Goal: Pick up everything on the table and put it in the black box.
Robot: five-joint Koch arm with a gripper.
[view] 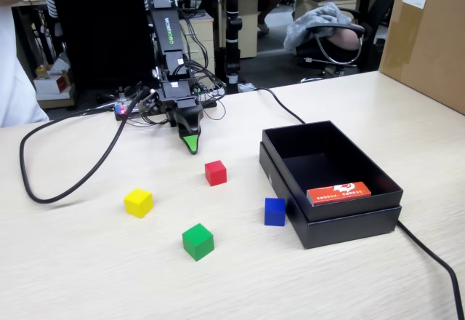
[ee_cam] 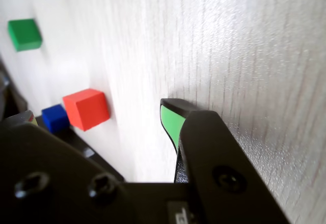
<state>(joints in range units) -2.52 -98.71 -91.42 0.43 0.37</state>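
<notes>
Open table (view: 94,269) lies between the four well-spaced cubes; the blue one sits against the black box, and the black cable (view: 65,182) loops near the yellow cube (view: 138,203).

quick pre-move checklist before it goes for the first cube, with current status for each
1. Gripper empty: ok, nothing between the tips, which sit low over the table.
2. Jaws open enough for a cube: cannot tell, only one green tip shows.
3. Nearest target clear: ok, red cube stands alone near the tip.
4. All cubes still out: ok, yellow cube, green cube and blue cube are on the table.
5. Black box has room: ok, only an orange-red card inside.
6. Cable off cubes: ok.
</notes>
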